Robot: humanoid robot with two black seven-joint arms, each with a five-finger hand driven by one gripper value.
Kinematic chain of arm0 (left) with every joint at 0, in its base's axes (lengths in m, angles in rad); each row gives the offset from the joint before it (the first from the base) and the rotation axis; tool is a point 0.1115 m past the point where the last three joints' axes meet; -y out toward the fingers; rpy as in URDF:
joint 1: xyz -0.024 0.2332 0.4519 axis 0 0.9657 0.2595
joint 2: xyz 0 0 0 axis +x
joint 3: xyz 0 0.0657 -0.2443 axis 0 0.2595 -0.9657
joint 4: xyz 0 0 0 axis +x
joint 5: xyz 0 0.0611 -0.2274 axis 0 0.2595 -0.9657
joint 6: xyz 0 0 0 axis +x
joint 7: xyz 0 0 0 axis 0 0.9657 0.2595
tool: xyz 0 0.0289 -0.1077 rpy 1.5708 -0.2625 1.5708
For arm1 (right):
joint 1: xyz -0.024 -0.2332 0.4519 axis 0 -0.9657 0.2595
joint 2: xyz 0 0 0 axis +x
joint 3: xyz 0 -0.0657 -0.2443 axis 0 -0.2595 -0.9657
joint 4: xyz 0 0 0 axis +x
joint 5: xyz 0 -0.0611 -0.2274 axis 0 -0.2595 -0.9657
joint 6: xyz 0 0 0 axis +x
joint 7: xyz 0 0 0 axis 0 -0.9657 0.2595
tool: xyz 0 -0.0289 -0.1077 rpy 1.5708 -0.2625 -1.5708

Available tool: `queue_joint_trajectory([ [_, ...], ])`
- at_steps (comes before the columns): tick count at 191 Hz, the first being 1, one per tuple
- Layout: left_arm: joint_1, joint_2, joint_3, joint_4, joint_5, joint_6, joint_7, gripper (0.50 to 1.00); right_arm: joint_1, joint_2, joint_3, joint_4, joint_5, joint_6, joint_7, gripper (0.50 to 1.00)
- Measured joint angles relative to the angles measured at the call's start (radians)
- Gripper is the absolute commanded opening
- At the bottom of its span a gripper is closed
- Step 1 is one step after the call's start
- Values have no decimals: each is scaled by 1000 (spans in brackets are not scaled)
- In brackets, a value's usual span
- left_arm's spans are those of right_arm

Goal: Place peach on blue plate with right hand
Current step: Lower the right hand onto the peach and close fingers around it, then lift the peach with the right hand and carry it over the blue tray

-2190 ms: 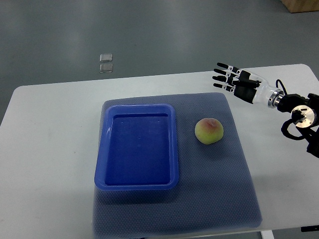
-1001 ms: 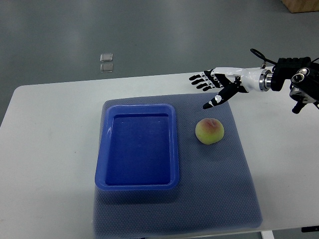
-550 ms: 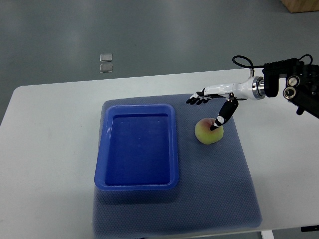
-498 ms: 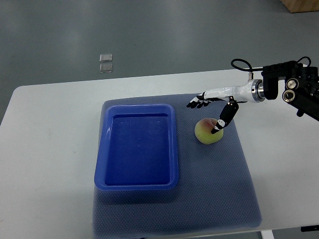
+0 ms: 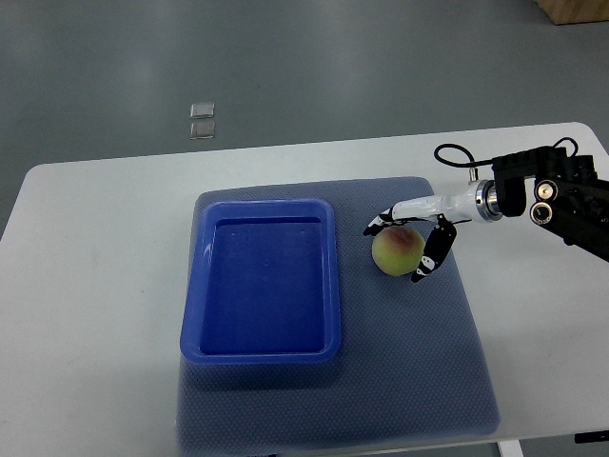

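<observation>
A yellow-green peach point(image 5: 397, 251) with a pink blush lies on the grey mat point(image 5: 419, 352), just right of the blue plate point(image 5: 262, 279), a deep rectangular tray with nothing in it. My right hand point(image 5: 403, 246) comes in from the right edge and sits low around the peach: its fingers point(image 5: 379, 224) reach over the far side and the thumb point(image 5: 426, 260) hangs down on the near right side. The fingers are still spread and the peach rests on the mat. No left arm shows.
The mat covers the middle of a white table point(image 5: 95, 286). The right forearm with its black wrist housing point(image 5: 552, 195) and a cable loop lies over the table's right part. Two small clear squares point(image 5: 202, 120) lie on the floor beyond the table.
The right hand has swung in from the table's far right corner, dropped down, and closed in around the peach. The peach and the plate have not moved.
</observation>
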Motion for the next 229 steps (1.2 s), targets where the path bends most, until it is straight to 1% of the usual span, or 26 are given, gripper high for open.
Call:
queue_joint_trajectory([
  [34, 0, 0, 1, 0, 0, 0, 0, 1000, -18, 4, -8, -13, -12, -52, 0, 917],
  [54, 0, 0, 1, 0, 0, 0, 0, 1000, -29, 5, -11, -23, -15, -93, 0, 895],
  [64, 0, 0, 1, 0, 0, 0, 0, 1000, -31, 6, -18, -26, -15, -109, 0, 895],
  [65, 0, 0, 1, 0, 0, 0, 0, 1000, -31, 6, -19, -27, -15, -110, 0, 865],
  [72, 0, 0, 1, 0, 0, 0, 0, 1000, -31, 7, -23, -28, -15, -118, 0, 846],
  [75, 0, 0, 1, 0, 0, 0, 0, 1000, -31, 7, -25, -28, -15, -122, 0, 823],
  [87, 0, 0, 1, 0, 0, 0, 0, 1000, -31, 7, -33, -28, -15, -141, 0, 817],
  [88, 0, 0, 1, 0, 0, 0, 0, 1000, -31, 7, -33, -28, -15, -142, 0, 787],
  [93, 0, 0, 1, 0, 0, 0, 0, 1000, -32, 7, -35, -29, -15, -147, 0, 762],
  [94, 0, 0, 1, 0, 0, 0, 0, 1000, -32, 7, -35, -29, -15, -148, 0, 748],
  [97, 0, 0, 0, 0, 0, 0, 0, 1000, -32, 7, -35, -29, -15, -151, 0, 738],
  [98, 0, 0, 0, 0, 0, 0, 0, 1000, -32, 7, -35, -29, -15, -152, 0, 725],
  [105, 0, 0, 0, 0, 0, 0, 0, 1000, -32, 7, -36, -29, -15, -159, 0, 701],
  [106, 0, 0, 0, 0, 0, 0, 0, 1000, -32, 7, -36, -29, -15, -160, 0, 691],
  [108, 0, 0, 0, 0, 0, 0, 0, 1000, -32, 7, -36, -29, -15, -162, 0, 690],
  [125, 0, 0, 0, 0, 0, 0, 0, 1000, -32, 7, -36, -29, -12, -168, 8, 603],
  [135, 0, 0, 0, 0, 0, 0, 0, 1000, -32, 7, -36, -29, -11, -169, 10, 603],
  [136, 0, 0, 0, 0, 0, 0, 0, 1000, -32, 7, -36, -29, -10, -169, 11, 568],
  [140, 0, 0, 0, 0, 0, 0, 0, 1000, -32, 7, -36, -29, -10, -170, 11, 554],
  [146, 0, 0, 0, 0, 0, 0, 0, 1000, -32, 7, -36, -29, -10, -170, 12, 541],
  [160, 0, 0, 0, 0, 0, 0, 0, 1000, -32, 7, -34, -29, -9, -171, 21, 539],
  [161, 0, 0, 0, 0, 0, 0, 0, 1000, -32, 7, -33, -29, -9, -171, 22, 511],
  [163, 0, 0, 0, 0, 0, 0, 0, 1000, -31, 7, -32, -29, -9, -171, 23, 507],
  [169, 0, 0, 0, 0, 0, 0, 0, 1000, -30, 7, -29, -29, -8, -172, 27, 500],
  [205, 0, 0, 0, 0, 0, 0, 0, 1000, -2, 9, 10, -29, 3, -192, 59, 500],
  [229, 0, 0, 0, 0, 0, 0, 0, 1000, 20, 68, 39, -29, 7, -201, 84, 500],
])
